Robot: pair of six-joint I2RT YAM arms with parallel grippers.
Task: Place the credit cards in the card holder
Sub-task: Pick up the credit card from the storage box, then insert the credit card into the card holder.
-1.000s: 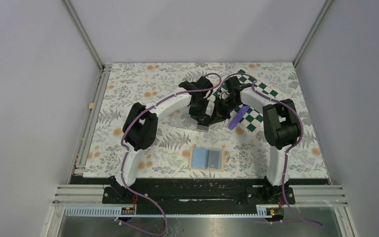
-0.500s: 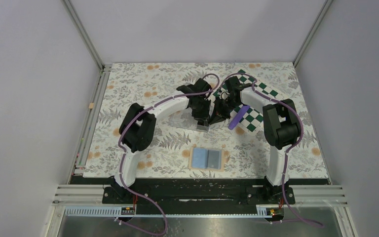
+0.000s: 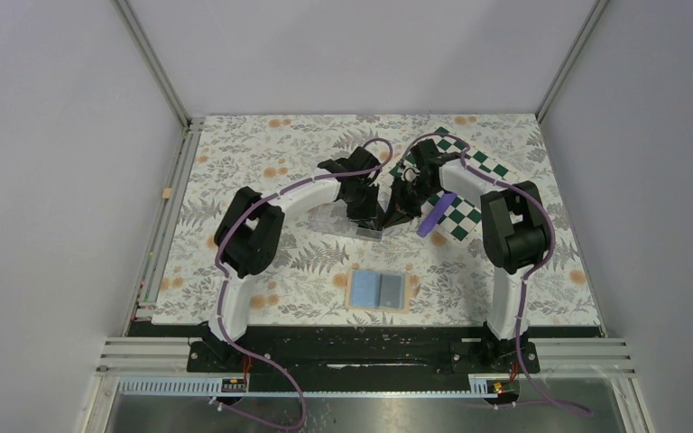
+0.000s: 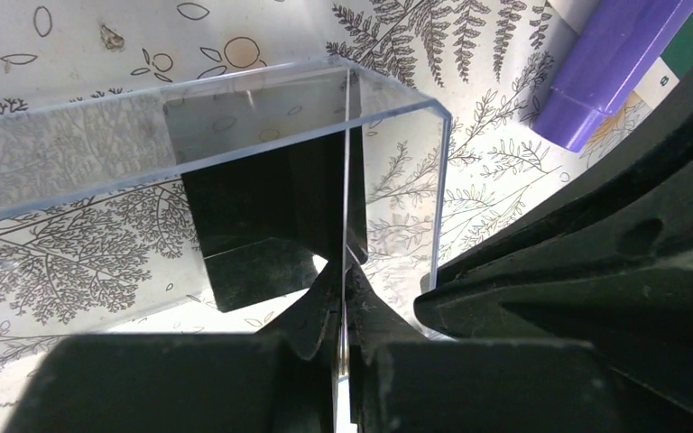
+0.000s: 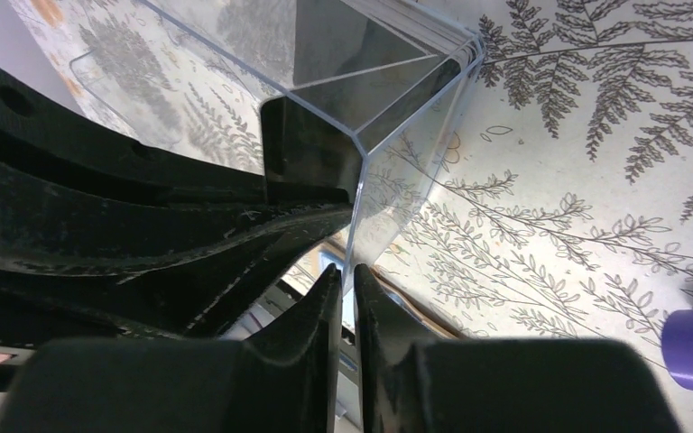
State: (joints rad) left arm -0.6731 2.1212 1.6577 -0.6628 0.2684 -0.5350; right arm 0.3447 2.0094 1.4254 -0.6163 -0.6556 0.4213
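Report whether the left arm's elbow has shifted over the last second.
Yes. The left arm's elbow has slid slightly leftward in the top view, away from the card holder, which lies open where it was.

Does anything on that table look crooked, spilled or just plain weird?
Nothing spilled or broken. The odd sight: the left tool pinches a dark card and the right tool pinches a thin wall of a clear box, while the open card holder lies apart, nearer the arms' bases. A purple stick lies slanted over the edge of the checked mat.
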